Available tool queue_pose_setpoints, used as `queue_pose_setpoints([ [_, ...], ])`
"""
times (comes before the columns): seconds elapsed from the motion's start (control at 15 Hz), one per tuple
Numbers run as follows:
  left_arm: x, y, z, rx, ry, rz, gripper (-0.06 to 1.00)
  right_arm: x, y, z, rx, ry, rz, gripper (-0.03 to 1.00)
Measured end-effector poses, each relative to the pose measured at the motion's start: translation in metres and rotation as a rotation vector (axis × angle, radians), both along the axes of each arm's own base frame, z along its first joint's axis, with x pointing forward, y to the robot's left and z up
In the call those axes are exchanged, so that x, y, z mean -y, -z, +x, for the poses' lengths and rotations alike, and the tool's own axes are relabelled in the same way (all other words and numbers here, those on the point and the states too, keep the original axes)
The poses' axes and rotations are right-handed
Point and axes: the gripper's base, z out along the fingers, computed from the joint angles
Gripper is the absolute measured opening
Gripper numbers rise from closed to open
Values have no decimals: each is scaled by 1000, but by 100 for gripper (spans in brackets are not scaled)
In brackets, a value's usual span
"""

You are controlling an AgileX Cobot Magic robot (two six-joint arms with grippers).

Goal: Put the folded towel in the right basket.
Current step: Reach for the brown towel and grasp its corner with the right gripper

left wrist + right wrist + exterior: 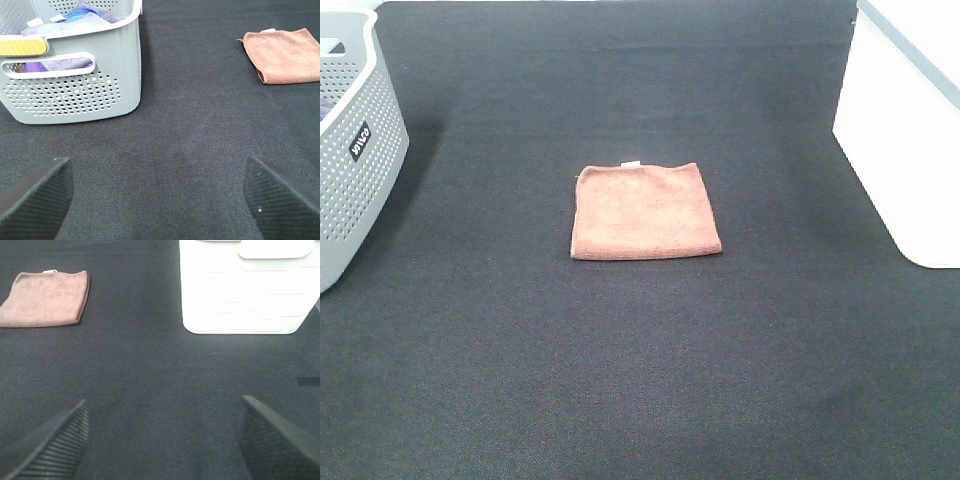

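The folded towel (645, 211) is a rust-brown square cloth lying flat on the black table near the middle, with a small white tag on its far edge. It also shows in the left wrist view (284, 54) and the right wrist view (45, 298). The right basket (910, 120) is white and stands at the far right; it also shows in the right wrist view (245, 287). My left gripper (159, 197) is open and empty, well short of the towel. My right gripper (162, 440) is open and empty, short of both the towel and the white basket. Neither gripper shows in the exterior view.
A grey perforated basket (350, 150) with a black label stands at the far left; in the left wrist view (75, 65) it holds several coloured cloths. The black cloth-covered table (640, 380) spreads around the towel.
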Motion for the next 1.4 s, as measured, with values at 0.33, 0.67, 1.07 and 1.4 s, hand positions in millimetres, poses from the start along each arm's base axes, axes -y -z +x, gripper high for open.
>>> queue_pose_setpoints([
  [0.33, 0, 0, 0, 0, 0, 0, 87, 0, 0, 0, 0, 0, 0, 76],
  [0.67, 0, 0, 0, 0, 0, 0, 87, 0, 0, 0, 0, 0, 0, 76],
  [1.07, 0, 0, 0, 0, 0, 0, 87, 0, 0, 0, 0, 0, 0, 76],
  [1.4, 0, 0, 0, 0, 0, 0, 87, 0, 0, 0, 0, 0, 0, 76],
])
